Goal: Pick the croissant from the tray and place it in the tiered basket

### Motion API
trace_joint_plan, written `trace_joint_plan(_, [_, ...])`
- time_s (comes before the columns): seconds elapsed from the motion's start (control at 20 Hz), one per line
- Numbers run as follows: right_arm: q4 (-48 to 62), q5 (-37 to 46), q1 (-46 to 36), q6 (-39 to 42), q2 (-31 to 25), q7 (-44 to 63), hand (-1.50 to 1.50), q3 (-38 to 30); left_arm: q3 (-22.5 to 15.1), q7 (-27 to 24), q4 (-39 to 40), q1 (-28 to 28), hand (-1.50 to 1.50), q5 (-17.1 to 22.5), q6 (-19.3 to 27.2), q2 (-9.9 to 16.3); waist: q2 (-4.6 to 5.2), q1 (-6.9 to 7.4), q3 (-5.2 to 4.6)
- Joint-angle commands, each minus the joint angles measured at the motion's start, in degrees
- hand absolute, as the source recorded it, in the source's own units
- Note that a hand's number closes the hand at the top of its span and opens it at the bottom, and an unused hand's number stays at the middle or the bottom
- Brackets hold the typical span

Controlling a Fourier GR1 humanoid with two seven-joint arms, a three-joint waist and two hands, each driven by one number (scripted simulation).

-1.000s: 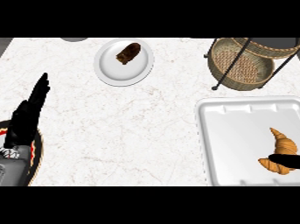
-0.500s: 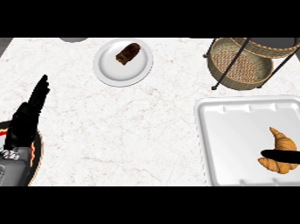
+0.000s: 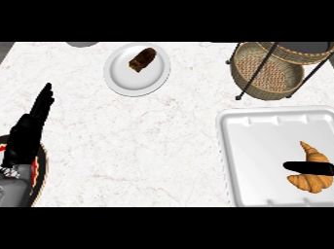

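Croissant [image 3: 312, 171] in tray [image 3: 255, 146], lower right, is being crossed by right hand [image 3: 320, 168]; grip state cannot be told.

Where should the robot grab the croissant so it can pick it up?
Probably around the thick middle of the croissant, coming from above on the right. It lies flat on the tray, pointed tip away from the robot and fat end near it, so the ends are poorer to hold. The right hand already reaches across its middle from that side.
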Motion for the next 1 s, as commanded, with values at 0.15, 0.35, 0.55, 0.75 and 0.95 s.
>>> trace_joint_plan(0.15, [3.7,0.9,-2.3,-0.1,4.5,7.7,-1.5,-0.7,-1.7,-0.8,1.6,0.4,0.0,-2.1,1.1,-3.2,0.02,-0.33,0.01])
trace_joint_plan(0.35, [6.3,-3.3,-4.3,5.8,5.1,3.6,1.5,0.4,1.6,-3.0,4.1,-1.2,0.0,-0.5,-0.6,-1.0,0.12,-0.15,0.0])
trace_joint_plan(0.55, [8.6,0.7,-5.2,9.4,0.1,2.3,1.5,2.9,1.9,1.8,-0.6,-1.2,0.0,0.7,-2.7,0.2,0.01,0.39,0.02])
trace_joint_plan(0.75, [4.0,0.1,-4.3,4.8,4.2,2.8,1.5,0.6,1.5,1.5,4.9,-6.0,0.0,-2.3,0.2,-2.3,0.02,-0.81,0.01])
trace_joint_plan(0.95, [-0.1,1.4,-4.3,3.1,5.5,4.2,1.5,-2.1,2.8,-3.2,4.4,-0.8,0.0,-1.1,-1.6,-1.7,-0.07,-0.55,-0.02])
